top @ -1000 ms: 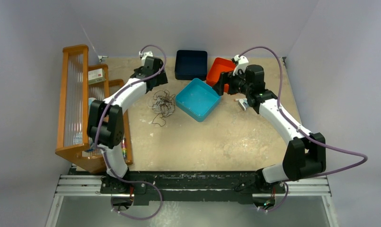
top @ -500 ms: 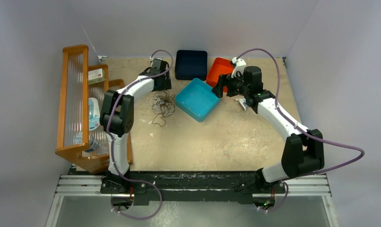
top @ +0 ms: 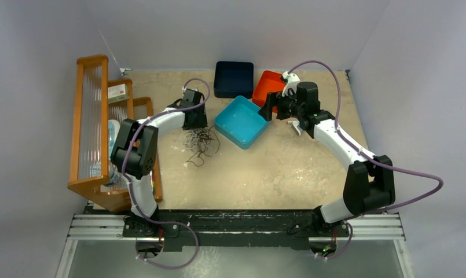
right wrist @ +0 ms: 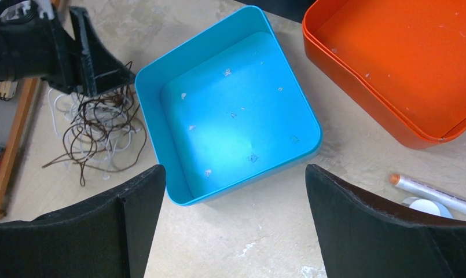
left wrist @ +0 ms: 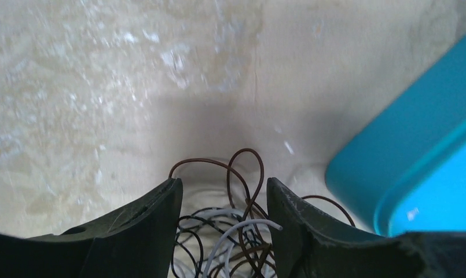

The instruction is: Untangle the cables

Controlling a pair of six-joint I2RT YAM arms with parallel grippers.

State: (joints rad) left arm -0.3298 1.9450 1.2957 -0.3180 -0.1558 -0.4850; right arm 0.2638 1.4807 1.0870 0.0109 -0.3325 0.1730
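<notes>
The cables [top: 200, 141] lie as one tangle of thin white and dark brown-black loops on the table, just left of the blue tray [top: 227, 108]. My left gripper [top: 194, 120] is down over the far side of the tangle. In the left wrist view its fingers stand apart, open, with several loops of the cables [left wrist: 242, 231] loose between them [left wrist: 223, 191]. My right gripper [right wrist: 233, 171] hangs open and holds nothing above the right corner of the blue tray [right wrist: 155, 116]. Its view also shows the cables [right wrist: 97, 127] under the left gripper [right wrist: 85, 58].
An orange tray [top: 266, 84] and a dark blue box [top: 233, 78] sit behind the blue tray. A wooden rack [top: 91, 127] lines the left side. A silver marker [right wrist: 430, 190] and a white cap [right wrist: 427, 205] lie near the right gripper.
My left gripper has come from the far side down onto the tangle and its jaws have narrowed around some loops. The tangle shifted slightly toward me. The right arm barely moved.
</notes>
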